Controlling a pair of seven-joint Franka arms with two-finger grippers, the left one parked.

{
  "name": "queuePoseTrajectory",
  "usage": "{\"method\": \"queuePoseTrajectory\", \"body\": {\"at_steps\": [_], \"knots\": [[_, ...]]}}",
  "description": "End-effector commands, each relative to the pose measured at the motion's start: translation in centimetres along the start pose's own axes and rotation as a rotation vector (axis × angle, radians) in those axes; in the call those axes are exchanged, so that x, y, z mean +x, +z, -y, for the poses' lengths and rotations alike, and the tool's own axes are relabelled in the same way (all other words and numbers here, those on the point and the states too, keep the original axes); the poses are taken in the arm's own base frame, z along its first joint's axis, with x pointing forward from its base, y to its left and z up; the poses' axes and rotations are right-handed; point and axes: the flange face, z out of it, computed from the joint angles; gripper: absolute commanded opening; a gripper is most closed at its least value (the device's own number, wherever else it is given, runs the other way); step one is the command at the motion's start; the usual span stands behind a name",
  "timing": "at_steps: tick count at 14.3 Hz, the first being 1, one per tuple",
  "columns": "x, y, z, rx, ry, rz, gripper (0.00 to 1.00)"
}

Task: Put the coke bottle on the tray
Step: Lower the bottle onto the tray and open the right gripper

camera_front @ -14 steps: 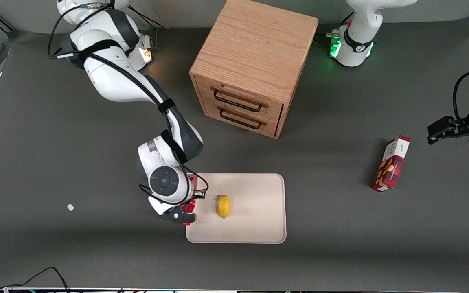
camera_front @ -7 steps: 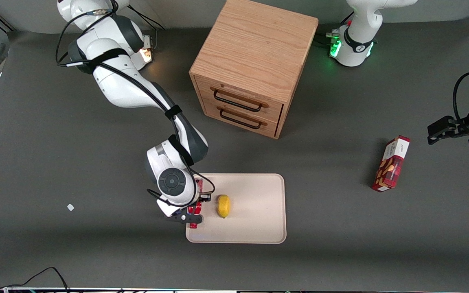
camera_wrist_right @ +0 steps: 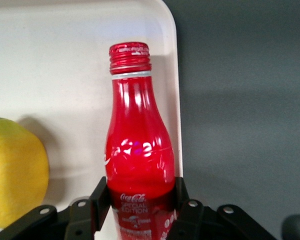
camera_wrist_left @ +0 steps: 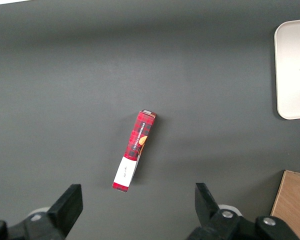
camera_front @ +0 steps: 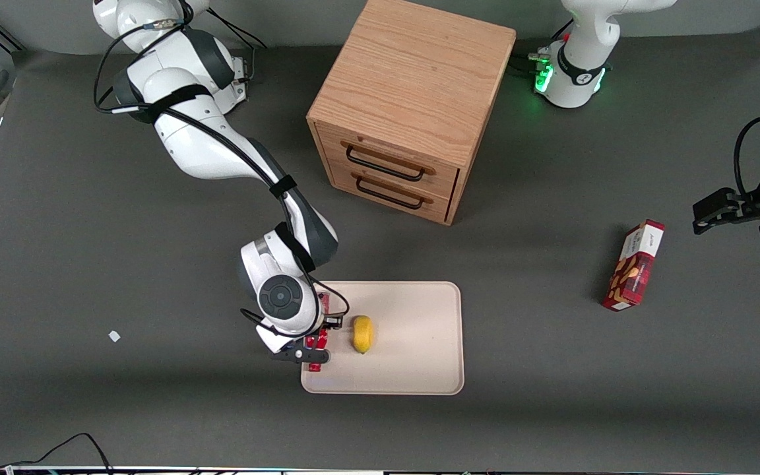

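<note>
The gripper [camera_wrist_right: 140,202] clamps the bottle [camera_wrist_right: 138,150] over the tray [camera_front: 413,369] edge beside a lemon [camera_wrist_right: 15,172], a grip the wrist view shows and the front view [camera_front: 317,343] mostly hides. On the grey counter [camera_front: 551,396]: box [camera_front: 634,266], then cabinet [camera_front: 413,99].

I log a dark grey matte tabletop [camera_front: 551,409] filling nearly the whole front frame, evenly lit, with a soft shadow band across its lower part. A light-oak drawer cabinet [camera_front: 413,86] stands at top centre, two drawers with dark handles. A black cable [camera_front: 70,448] loops in at the bottom edge. A paler strip [camera_front: 301,20] runs along the top edge.
</note>
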Motion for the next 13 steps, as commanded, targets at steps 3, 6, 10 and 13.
{"method": "queuePoseTrajectory", "body": {"at_steps": [3,6,10,13], "knots": [[0.4,0.1,0.1,0.006,-0.018,-0.019,1.0],[0.5,-0.2,-0.1,0.007,-0.017,-0.02,1.0],[0.6,-0.9,-0.2,0.011,-0.016,-0.027,1.0],[0.4,-3.2,-0.7,-0.01,-0.013,0.002,1.0]]}}
